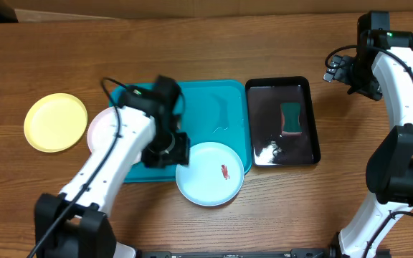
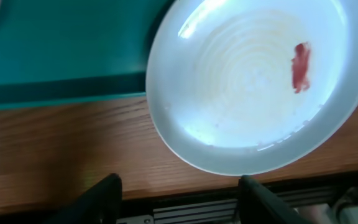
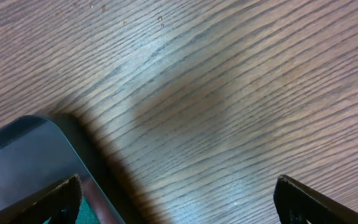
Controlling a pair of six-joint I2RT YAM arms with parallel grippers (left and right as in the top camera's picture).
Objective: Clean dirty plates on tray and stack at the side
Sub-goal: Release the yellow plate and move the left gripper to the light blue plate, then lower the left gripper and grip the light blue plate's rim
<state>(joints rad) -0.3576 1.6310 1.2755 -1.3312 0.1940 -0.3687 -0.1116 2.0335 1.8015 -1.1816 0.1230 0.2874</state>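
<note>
The table is brown wood with a strong grain, seen close under the right wrist as bare boards; little of the room shows beyond its edges, only a dark rail along the near side. The turquoise tray lies mid-table, with a glossy black tray just beside it on the right, holding a green sponge. The light blue plate, marked with a red-brown smear, sits across the turquoise tray's near rim, partly over the wood. The yellow plate lies on the table well left of the tray, and the white plate sits between them, half hidden by the left arm. The left gripper hovers by the blue plate's left edge, fingers partly spread and holding nothing. The right gripper hangs over bare wood by the black tray's corner, spread wide and empty
</note>
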